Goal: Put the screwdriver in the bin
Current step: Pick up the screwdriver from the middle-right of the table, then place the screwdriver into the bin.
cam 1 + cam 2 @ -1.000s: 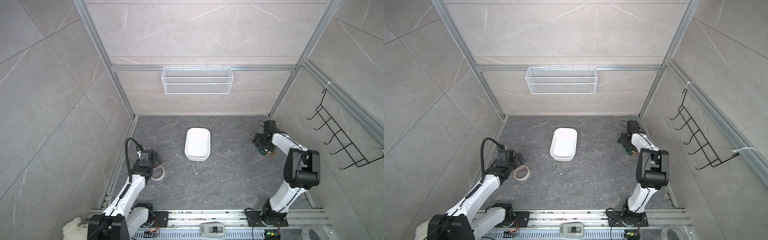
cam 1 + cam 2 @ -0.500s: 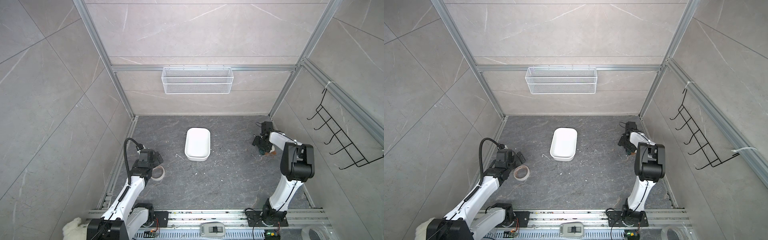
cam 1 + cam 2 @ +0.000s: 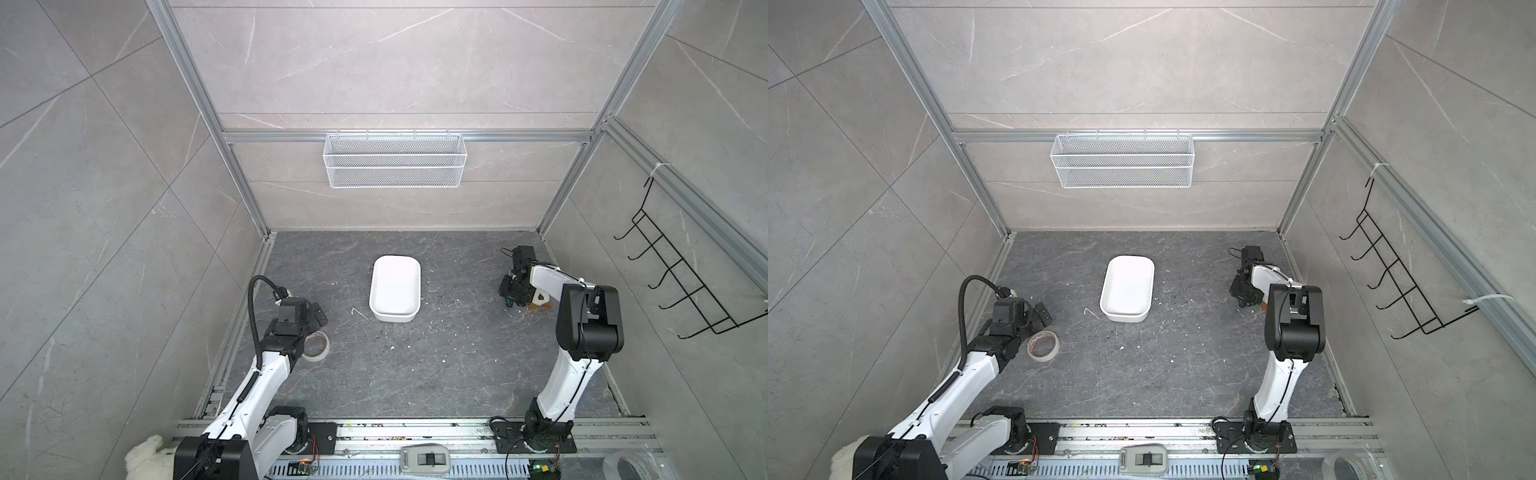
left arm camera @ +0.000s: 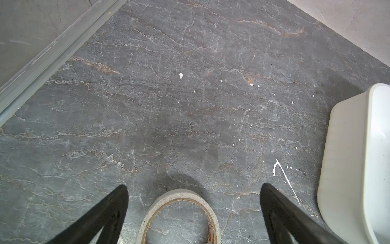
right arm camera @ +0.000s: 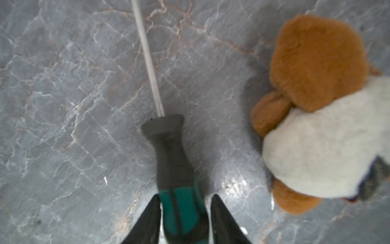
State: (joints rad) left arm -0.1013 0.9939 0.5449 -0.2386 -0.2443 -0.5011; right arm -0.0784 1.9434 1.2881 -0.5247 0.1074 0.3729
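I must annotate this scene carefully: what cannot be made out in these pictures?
- Screwdriver tip: cut off by the right wrist view's edge.
- Right gripper: blurred, contact with handle unclear.
- Soft toy: mostly behind the right arm in both top views.
- Tape roll: partly cut off, left wrist view.

1. Screwdriver: handle dark grey toward the shaft, teal-green with black stripes at the butt; shaft pale silver-grey.
2. Bin: plain white, unpatterned.
3. Floor: dark grey stone, fine whitish veining, a few rust-brown streaks, scattered white flecks.
4. Plush toy, right side: orange-brown fur with an off-white patch (a dark bit at its edge, too blurred to name).
5. Tape roll, near left: off-white outside, tan core.
6. Wire basket, far wall: white mesh.
7. Hook rack, right wall: black.
8. Walls: grey-beige tile, thin white veins.
9. Robot arms: white links, black joints.
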